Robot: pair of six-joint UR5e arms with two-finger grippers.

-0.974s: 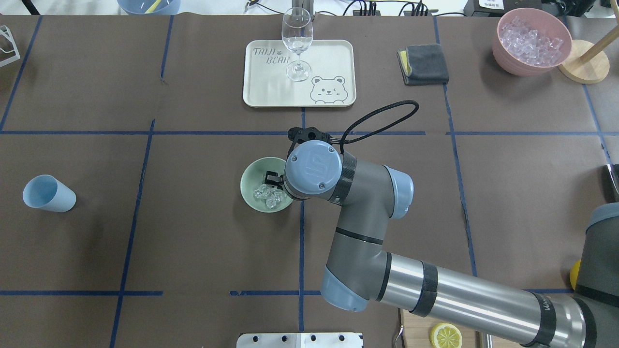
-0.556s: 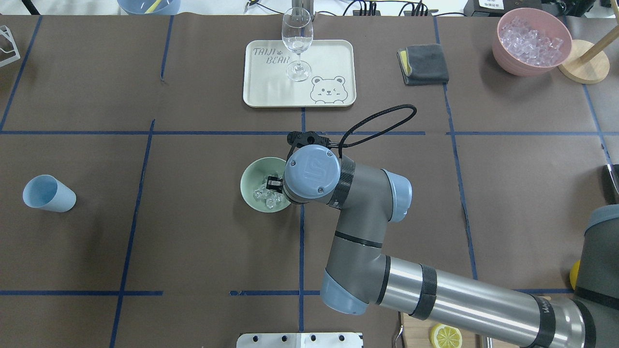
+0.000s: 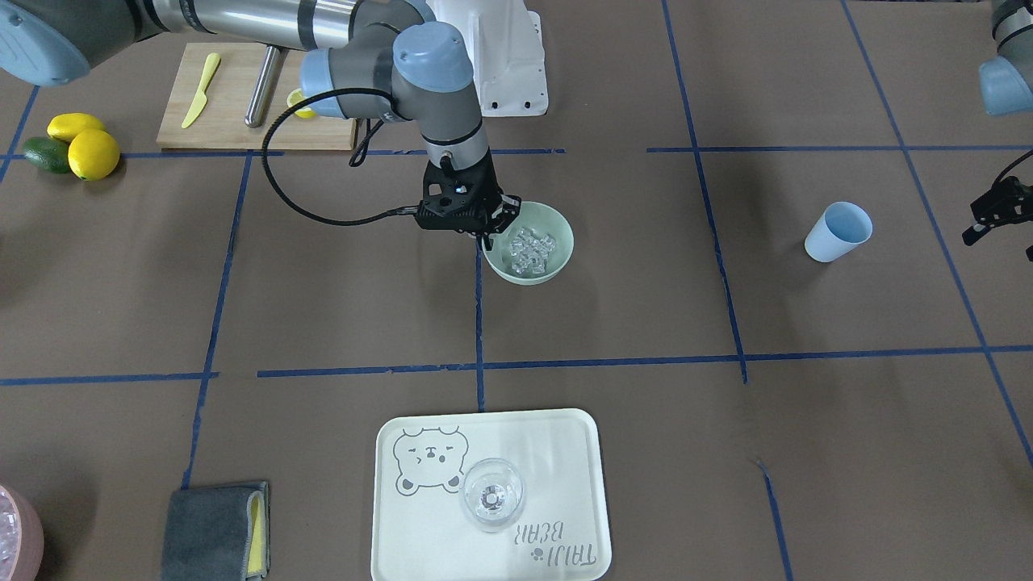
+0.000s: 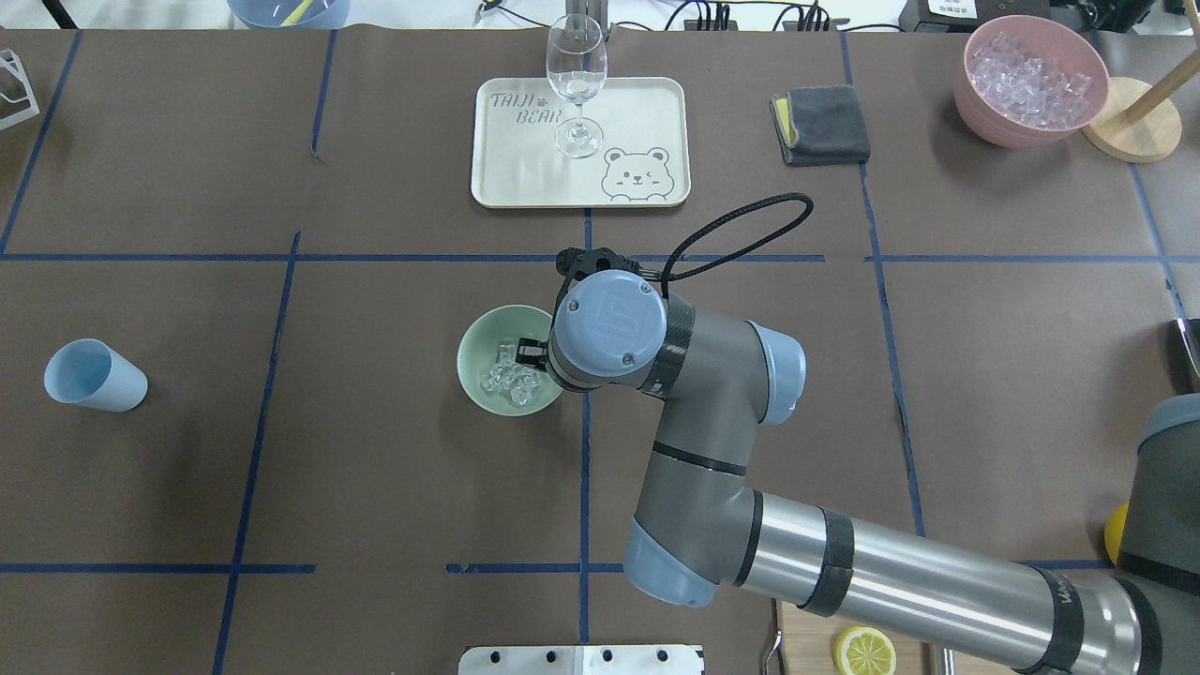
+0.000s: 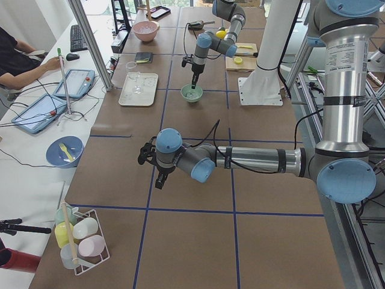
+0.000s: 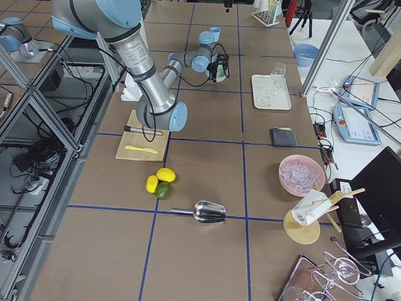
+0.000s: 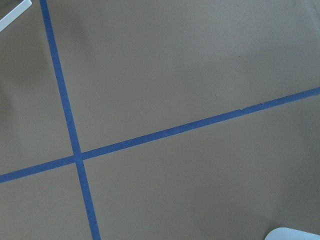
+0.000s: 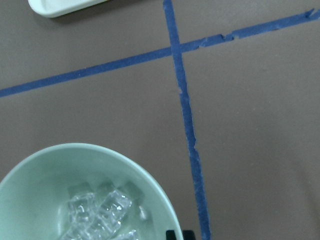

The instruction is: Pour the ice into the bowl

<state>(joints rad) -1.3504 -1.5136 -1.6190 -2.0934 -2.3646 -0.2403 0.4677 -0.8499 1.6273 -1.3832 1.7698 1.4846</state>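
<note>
Mint-green bowl (image 4: 473, 361) sits mid-bench, ice (image 4: 502, 377) heaped inside. Seen overhead, fingers of the right gripper (image 4: 534, 354) pinch its three-o'clock rim; the left gripper (image 3: 999, 218) has fingers spread. Bowl probably light, stiff, slick: grip the rim firmly.

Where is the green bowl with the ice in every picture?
Front-facing: the bowl is in the middle, a bit above centre, next to the right gripper.
Overhead: middle of the picture.
Exterior left: top middle, far away and small.
Exterior right: top middle, mostly hidden behind the right gripper.
Left wrist: not in it.
Right wrist: bottom left corner.
Landmark: the bear tray, just past the bowl.
</note>
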